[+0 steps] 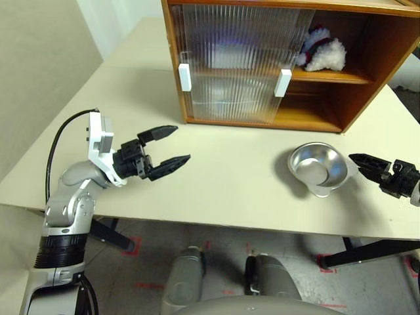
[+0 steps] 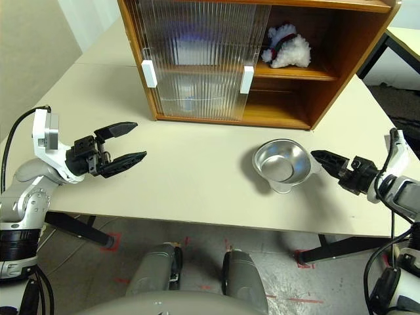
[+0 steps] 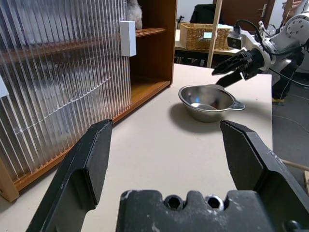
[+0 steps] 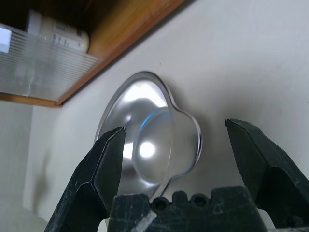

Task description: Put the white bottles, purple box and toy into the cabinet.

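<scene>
Right wrist view, bowl (image 4: 145, 145) between spread fingers (image 4: 99, 169)

Plush toy (image 1: 321, 52) lies on cabinet's (image 1: 367, 85) upper shelf

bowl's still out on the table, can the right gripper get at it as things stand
Probably yes. The right gripper is open beside the metal bowl, pointing at its handle tab, and nothing lies between them on the table.

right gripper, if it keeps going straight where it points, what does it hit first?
Most likely the metal bowl. The open right gripper points at the bowl's handle side, with the bowl left of centre between its fingers in the right wrist view. A small gap seems to remain, though depth is hard to judge.
</scene>
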Tool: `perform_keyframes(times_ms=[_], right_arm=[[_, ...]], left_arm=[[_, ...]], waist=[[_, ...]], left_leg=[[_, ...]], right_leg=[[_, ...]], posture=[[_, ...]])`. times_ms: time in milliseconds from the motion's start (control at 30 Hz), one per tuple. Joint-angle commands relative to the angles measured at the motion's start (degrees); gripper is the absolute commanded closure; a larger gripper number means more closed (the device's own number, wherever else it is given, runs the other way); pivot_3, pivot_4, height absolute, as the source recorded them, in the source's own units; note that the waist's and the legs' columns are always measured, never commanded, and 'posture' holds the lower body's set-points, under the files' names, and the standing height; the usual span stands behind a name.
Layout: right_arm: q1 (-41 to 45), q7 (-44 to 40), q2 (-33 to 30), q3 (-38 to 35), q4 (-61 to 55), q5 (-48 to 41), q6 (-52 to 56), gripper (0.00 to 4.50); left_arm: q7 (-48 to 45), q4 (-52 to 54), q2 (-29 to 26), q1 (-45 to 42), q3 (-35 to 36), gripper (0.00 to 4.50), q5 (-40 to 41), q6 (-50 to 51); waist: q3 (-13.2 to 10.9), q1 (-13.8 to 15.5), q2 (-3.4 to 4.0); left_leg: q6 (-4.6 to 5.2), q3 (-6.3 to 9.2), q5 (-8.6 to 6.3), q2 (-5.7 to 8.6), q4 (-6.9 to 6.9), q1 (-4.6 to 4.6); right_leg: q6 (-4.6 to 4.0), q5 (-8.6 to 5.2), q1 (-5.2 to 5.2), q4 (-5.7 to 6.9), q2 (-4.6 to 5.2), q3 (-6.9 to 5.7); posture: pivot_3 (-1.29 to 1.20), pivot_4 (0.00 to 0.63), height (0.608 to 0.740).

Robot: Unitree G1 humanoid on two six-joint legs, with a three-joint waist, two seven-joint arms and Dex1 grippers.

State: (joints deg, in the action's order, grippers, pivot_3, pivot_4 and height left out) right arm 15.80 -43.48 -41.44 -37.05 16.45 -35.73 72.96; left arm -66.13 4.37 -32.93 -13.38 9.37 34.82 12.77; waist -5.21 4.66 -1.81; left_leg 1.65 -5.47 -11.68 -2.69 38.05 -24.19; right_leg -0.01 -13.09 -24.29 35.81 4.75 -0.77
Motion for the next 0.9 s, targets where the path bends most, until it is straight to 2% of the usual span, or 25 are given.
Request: perform_keyframes(times_ms=[33,100,200,500,600,767,900], right_arm=[[-0.70,0.85,-0.57,1.78,0.62,0.01,-1.13,0.02],[-0.48,0.81,-0.51,1.89,0.52,-0.70,-0.85,0.02],[0.08,1.01,-0.39,1.92,0.30,-1.39,-0.35,0.61],[0.33,0.63,-1.64,1.80,0.33,-3.23,0.37,3.86],[-0.18,0.58,-2.63,1.82,0.42,-4.40,0.90,4.17],[0.36,1.32,-2.52,-1.14,0.48,-8.78,4.94,4.42],[3.65,4.05,0.63,-7.67,1.98,-13.81,9.73,4.49]], left_arm=[[0.00,1.50,-0.69,0.13,-0.11,0.00,0.31,0.28],[0.09,1.76,-0.72,0.30,-0.06,0.00,0.31,0.28],[0.19,2.00,-0.74,0.43,0.03,0.00,0.23,0.23],[0.21,2.31,-0.76,0.31,-0.17,0.00,0.27,0.51],[0.26,2.28,-0.71,0.17,-0.14,0.00,0.23,0.44],[0.30,2.22,-0.69,0.06,-0.12,0.00,0.26,0.48],[0.39,2.11,-0.68,-0.04,-0.12,0.00,0.22,0.49]], waist=[[0.00,0.04,0.01],[0.00,0.12,0.01],[0.00,0.15,0.01],[0.01,0.08,0.01],[0.15,0.34,-0.21],[0.18,1.37,-0.26],[0.18,1.81,-0.27]], left_leg=[[0.00,0.00,0.00,0.00,0.00,0.00],[0.00,0.00,0.00,0.00,0.00,0.00],[0.00,0.00,0.00,0.00,0.00,-0.01],[0.00,0.00,0.00,0.00,-0.01,0.00],[0.00,0.04,0.00,-0.02,-0.02,0.03],[-0.01,0.06,-0.01,-0.10,-0.02,0.02],[-0.01,0.06,-0.01,-0.12,-0.02,-0.04]], right_leg=[[0.00,0.00,0.00,0.00,0.00,0.00],[0.00,0.00,0.00,0.00,0.01,0.01],[0.00,0.00,-0.01,-0.02,0.00,0.01],[0.00,0.00,-0.01,-0.03,0.00,0.01],[0.00,0.00,0.04,-0.04,0.00,-0.02],[0.02,0.01,0.07,-0.22,0.09,-0.04],[0.05,0.03,0.08,-0.35,0.15,-0.04]], posture=[[0.20,0.057,0.740],[0.20,0.057,0.740],[0.21,0.055,0.740],[0.20,0.051,0.740],[0.20,0.054,0.740],[0.20,0.058,0.740],[0.21,0.060,0.740]])
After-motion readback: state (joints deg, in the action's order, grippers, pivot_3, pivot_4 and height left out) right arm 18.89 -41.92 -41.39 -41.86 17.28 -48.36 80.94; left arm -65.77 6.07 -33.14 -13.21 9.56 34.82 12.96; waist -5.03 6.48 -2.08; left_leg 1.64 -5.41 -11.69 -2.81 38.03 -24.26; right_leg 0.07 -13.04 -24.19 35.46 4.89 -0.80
